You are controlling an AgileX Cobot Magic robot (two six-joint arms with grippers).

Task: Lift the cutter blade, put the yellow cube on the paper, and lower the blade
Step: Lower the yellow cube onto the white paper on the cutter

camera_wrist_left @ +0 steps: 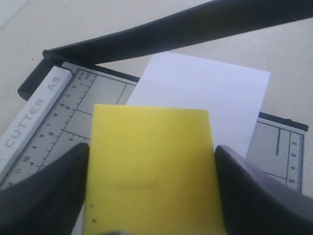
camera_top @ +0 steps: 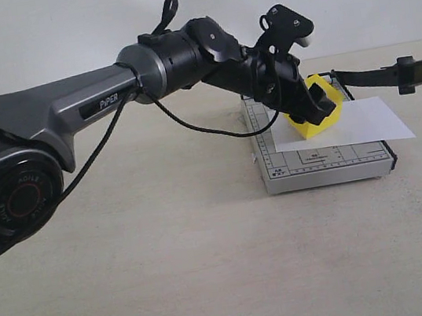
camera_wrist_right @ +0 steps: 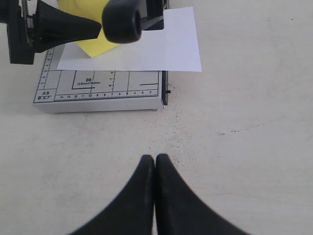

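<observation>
My left gripper (camera_top: 316,102) is shut on the yellow cube (camera_top: 307,128), its fingers pressed against two opposite faces of the cube (camera_wrist_left: 151,147). The cube is at the left part of the white paper (camera_top: 365,123), which lies on the grey gridded cutter base (camera_top: 323,163). I cannot tell whether the cube touches the sheet. The cutter blade (camera_top: 373,74) is raised off the base, hinged at the far corner, and its rounded handle (camera_wrist_right: 122,19) points towards the right wrist camera. My right gripper (camera_wrist_right: 155,159) is shut on nothing, over bare table in front of the base (camera_wrist_right: 98,93).
The left arm (camera_top: 107,98) stretches across the table from the left edge, with a cable hanging beneath it. The paper (camera_wrist_right: 156,49) overhangs the base on the blade side. The beige tabletop (camera_top: 212,269) surrounds the cutter.
</observation>
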